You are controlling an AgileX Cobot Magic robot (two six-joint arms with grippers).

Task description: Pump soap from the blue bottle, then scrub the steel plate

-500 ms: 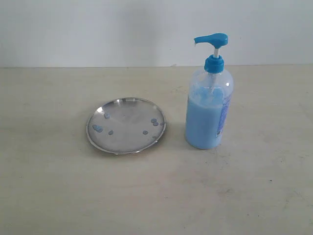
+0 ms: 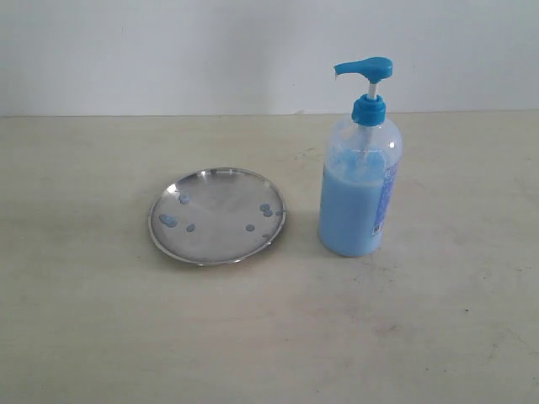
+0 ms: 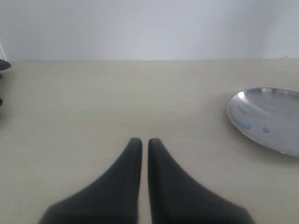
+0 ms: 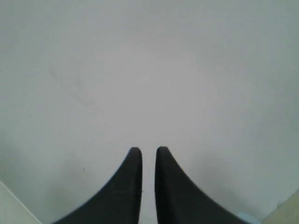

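Observation:
The steel plate (image 2: 217,215) lies on the beige table left of centre, dotted with several small drops of blue soap (image 2: 168,220). To its right stands the blue bottle (image 2: 360,187), upright, pump head raised, light blue liquid filling its lower part. Neither gripper shows in the exterior view. In the left wrist view my left gripper (image 3: 145,141) hovers low over bare table, jaws shut with only a sliver between them and nothing held; the steel plate (image 3: 268,119) lies off to one side of it. My right gripper (image 4: 148,150) points at a blank white wall, jaws shut and empty.
The beige table (image 2: 269,337) meets a white wall (image 2: 168,50) at the back. A dark object (image 3: 3,65) pokes in at the edge of the left wrist view. A small pale blue patch (image 4: 243,217) sits at the corner of the right wrist view.

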